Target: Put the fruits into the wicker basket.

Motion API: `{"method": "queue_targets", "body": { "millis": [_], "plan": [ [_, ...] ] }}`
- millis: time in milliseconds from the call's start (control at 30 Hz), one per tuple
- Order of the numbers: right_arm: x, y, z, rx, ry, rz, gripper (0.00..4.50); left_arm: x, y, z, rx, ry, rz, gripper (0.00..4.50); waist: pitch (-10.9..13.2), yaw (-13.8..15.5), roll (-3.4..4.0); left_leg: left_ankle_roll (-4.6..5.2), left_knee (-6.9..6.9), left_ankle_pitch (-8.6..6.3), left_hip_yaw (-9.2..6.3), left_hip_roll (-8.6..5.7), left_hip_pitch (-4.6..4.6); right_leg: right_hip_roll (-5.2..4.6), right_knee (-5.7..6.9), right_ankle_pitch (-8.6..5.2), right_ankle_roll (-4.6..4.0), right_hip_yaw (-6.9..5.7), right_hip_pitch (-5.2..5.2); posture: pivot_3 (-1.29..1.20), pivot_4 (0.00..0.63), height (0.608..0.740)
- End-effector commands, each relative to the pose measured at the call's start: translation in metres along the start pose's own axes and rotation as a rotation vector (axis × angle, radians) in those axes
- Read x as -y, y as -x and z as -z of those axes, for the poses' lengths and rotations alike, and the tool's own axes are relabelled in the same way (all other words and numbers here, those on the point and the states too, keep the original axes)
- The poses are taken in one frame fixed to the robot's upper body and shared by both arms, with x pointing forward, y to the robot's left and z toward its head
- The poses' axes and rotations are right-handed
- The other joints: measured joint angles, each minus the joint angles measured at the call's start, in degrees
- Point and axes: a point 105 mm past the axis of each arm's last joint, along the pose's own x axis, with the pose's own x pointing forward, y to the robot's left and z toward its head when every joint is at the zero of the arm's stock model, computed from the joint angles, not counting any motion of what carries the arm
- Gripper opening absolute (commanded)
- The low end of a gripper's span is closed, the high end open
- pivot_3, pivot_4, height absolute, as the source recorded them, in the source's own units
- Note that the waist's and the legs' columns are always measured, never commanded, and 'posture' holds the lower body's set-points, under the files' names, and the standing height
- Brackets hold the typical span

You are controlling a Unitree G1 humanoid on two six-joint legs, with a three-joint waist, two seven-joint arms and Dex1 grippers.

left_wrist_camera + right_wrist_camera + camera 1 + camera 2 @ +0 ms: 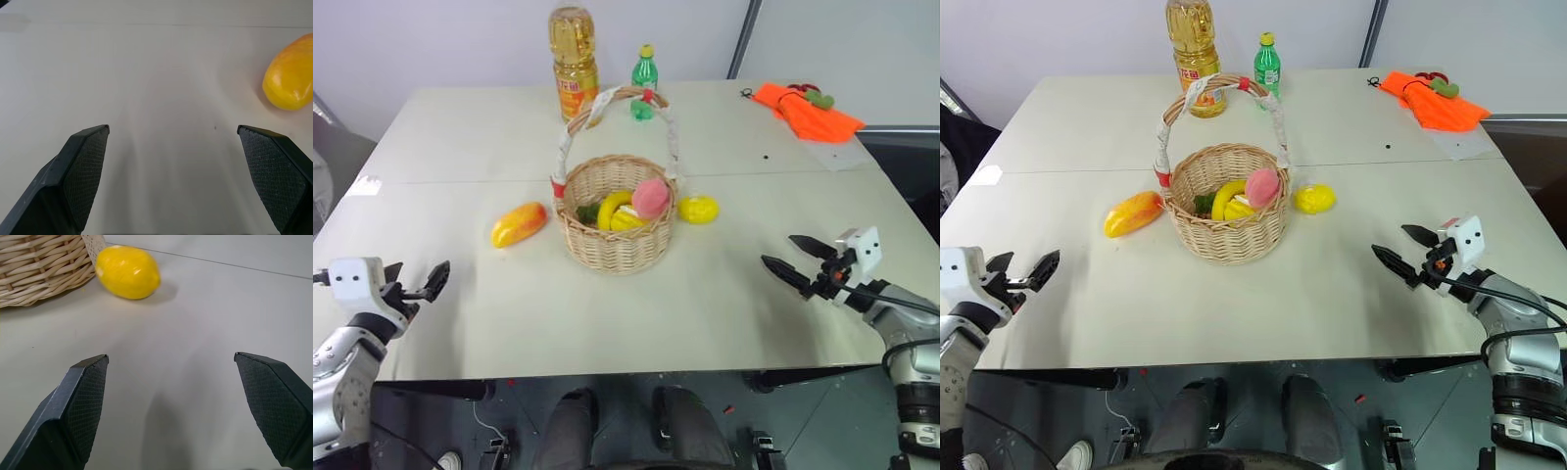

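**Two fruits still outside the basket, both end effectors open and empty**

Nearest the robot, the left end effector (419, 281) hovers over the near left edge of the desk (705, 313) with its fingers (85, 166) spread wide and nothing between them. The right end effector (796, 258) hangs over the near right part of the desk, its fingers likewise apart and empty, aimed inward toward the middle.

Farther in, the mango (519, 224) lies on its side on the bare desk, just left of the wicker basket (615, 250) but clear of it. It looks like a smooth, hard plastic toy: probably light, rigid and a little slick. The safest hold is likely across its narrow middle, with the fingers square to its long axis so it cannot squirt out endways.

The basket stands upright at the centre, handle arched overhead, and already holds a banana (615, 210), a pink peach (651, 197) and something dark green. The lemon (698, 209) sits at the basket's right wall, touching or nearly so. It is small, rounded and glossy; it may roll if nudged, so a pinch across its short width from the open side, away from the wicker, seems best.

At the far edge stand an oil bottle (573, 49) and a green bottle (645, 70), with an orange cloth (808, 113) far right.
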Motion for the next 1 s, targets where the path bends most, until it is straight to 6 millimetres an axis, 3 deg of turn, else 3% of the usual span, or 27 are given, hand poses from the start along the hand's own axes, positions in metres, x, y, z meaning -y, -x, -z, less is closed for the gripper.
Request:
{"method": "queue_targets", "body": {
  "millis": [33,567,800,1000],
  "plan": [
    [0.001,0.004,-0.01,0.031,0.021,0.007,4.3,-0.003,0.004,-0.012,0.029,-0.03,0.001,4.5,0.0,0.0,0.0,0.0,0.0,0.0,0.01,0.0,0.0,0.0,-0.01,-0.02,0.03,0.0,0.0,0.0,0.15,0.74],
    [-0.005,-0.005,-0.019,0.043,0.034,-0.017,4.3,0.008,-0.002,-0.013,0.036,-0.005,0.026,4.5,0.0,0.0,0.0,0.0,-0.01,0.0,0.0,0.01,-0.01,-0.01,-0.01,-0.01,0.02,0.0,-0.01,0.0,0.15,0.74],
    [-0.013,-0.015,-0.031,0.063,0.056,-0.053,4.3,0.033,-0.009,-0.029,0.072,-0.003,0.123,4.5,0.0,0.0,0.0,0.0,-0.01,0.0,0.0,0.01,-0.01,-0.01,-0.01,0.01,-0.01,0.0,-0.01,0.0,0.15,0.74],
    [-0.026,-0.012,-0.047,0.089,0.095,-0.092,4.3,0.055,-0.026,-0.055,0.074,-0.075,0.242,4.5,0.0,0.1,-0.03,0.0,0.01,0.0,-0.03,-0.03,-0.05,0.03,-0.01,0.01,-0.01,0.0,-0.01,0.0,0.15,0.74]
  ]
}}
